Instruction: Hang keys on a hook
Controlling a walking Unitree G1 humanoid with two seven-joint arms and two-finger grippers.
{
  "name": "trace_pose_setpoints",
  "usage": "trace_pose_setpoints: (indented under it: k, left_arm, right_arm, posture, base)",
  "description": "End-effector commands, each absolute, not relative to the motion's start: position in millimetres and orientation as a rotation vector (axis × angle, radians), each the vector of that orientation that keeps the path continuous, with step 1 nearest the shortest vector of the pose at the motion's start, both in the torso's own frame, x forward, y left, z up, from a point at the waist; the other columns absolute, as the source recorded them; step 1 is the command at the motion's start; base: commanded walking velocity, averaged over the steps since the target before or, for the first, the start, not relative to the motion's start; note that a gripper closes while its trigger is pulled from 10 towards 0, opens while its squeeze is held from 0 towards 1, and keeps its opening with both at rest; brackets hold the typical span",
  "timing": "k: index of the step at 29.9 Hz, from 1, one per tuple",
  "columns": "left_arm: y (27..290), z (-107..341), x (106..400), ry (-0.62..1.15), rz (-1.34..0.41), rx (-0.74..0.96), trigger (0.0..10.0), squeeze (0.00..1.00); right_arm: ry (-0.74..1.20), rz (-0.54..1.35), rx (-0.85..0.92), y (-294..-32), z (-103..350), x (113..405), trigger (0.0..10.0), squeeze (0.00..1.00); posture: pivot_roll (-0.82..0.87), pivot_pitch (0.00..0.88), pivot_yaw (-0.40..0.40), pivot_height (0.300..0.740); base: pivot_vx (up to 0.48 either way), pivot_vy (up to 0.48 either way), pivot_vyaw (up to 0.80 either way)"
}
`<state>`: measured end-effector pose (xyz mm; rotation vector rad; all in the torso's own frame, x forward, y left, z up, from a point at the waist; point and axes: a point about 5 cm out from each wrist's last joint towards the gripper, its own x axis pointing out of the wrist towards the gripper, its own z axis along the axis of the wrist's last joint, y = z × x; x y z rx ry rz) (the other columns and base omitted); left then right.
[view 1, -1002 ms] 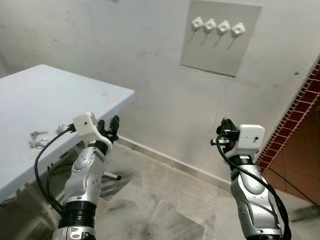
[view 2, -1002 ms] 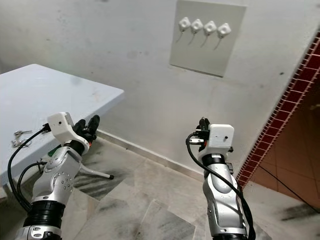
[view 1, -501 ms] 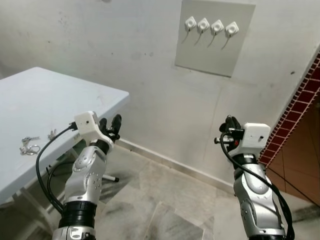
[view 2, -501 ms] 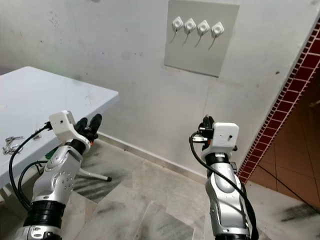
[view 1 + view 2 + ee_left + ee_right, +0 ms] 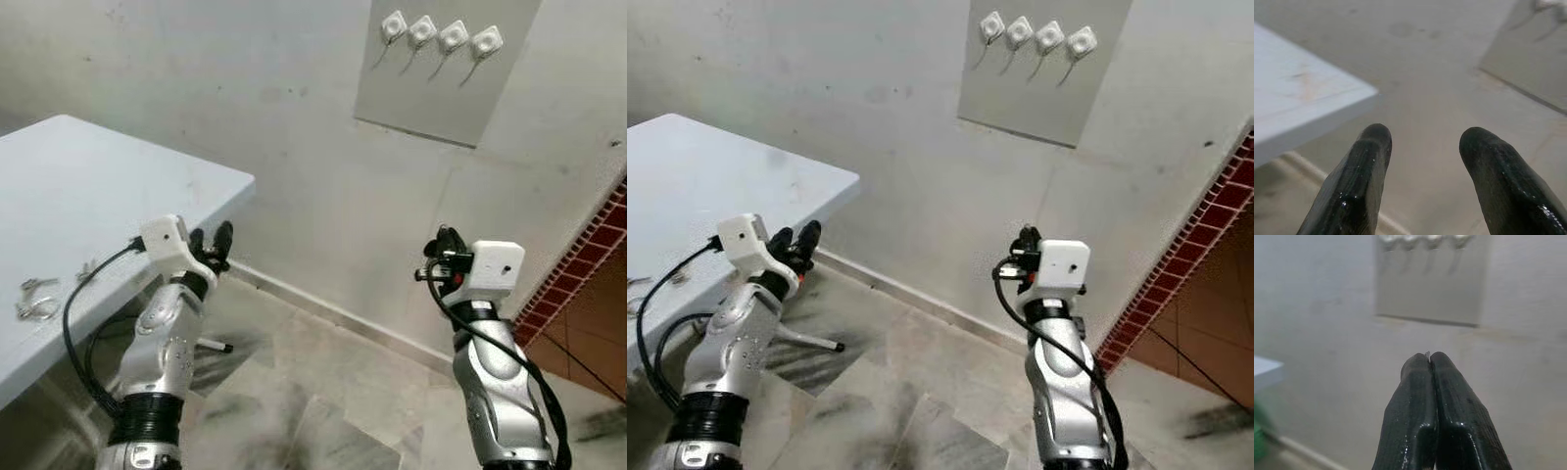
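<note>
Four hooks [image 5: 439,33] on the wall; perhaps two keys [image 5: 37,299] on the table [image 5: 88,186].

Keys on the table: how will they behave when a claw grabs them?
The keys look like loose flat metal pieces on a ring, so they would likely dangle and swing when lifted. Lying flat on the smooth table, they may slide rather than lift. Probably light.

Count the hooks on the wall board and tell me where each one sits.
4. The hooks run in one row along the top of the grey board on the wall: first, second, third, fourth, left to right. All empty.
</note>
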<state>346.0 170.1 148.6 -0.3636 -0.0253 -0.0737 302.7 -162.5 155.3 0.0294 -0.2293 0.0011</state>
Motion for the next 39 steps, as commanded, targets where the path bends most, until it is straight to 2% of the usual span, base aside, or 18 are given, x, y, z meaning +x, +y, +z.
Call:
trace_pose_setpoints:
  k: [1,12,39]
  left_arm:
    - [161,151,347,-0.025,-0.108,-0.356,10.0,0.0]
    - [141,145,337,0.002,-0.273,-0.215,10.0,0.0]
    - [147,149,339,0.001,-0.259,-0.217,10.0,0.0]
  right_arm:
    - [-0.25,-0.016,0.023,-167,160,302,10.0,0.0]
    - [-0.226,0.042,-0.025,-169,153,299,10.0,0.0]
    - [-0.232,0.082,-0.029,-162,153,296,10.0,0.0]
  posture:
    - [0.03,0.0,-0.016,0.74]
    - [0.03,0.0,-0.017,0.74]
    - [0.03,0.0,-0.013,0.74]
  base:
    - [0.337,0.0,0.0]
    - [0.338,0.0,0.0]
    - [0.337,0.0,0.0]
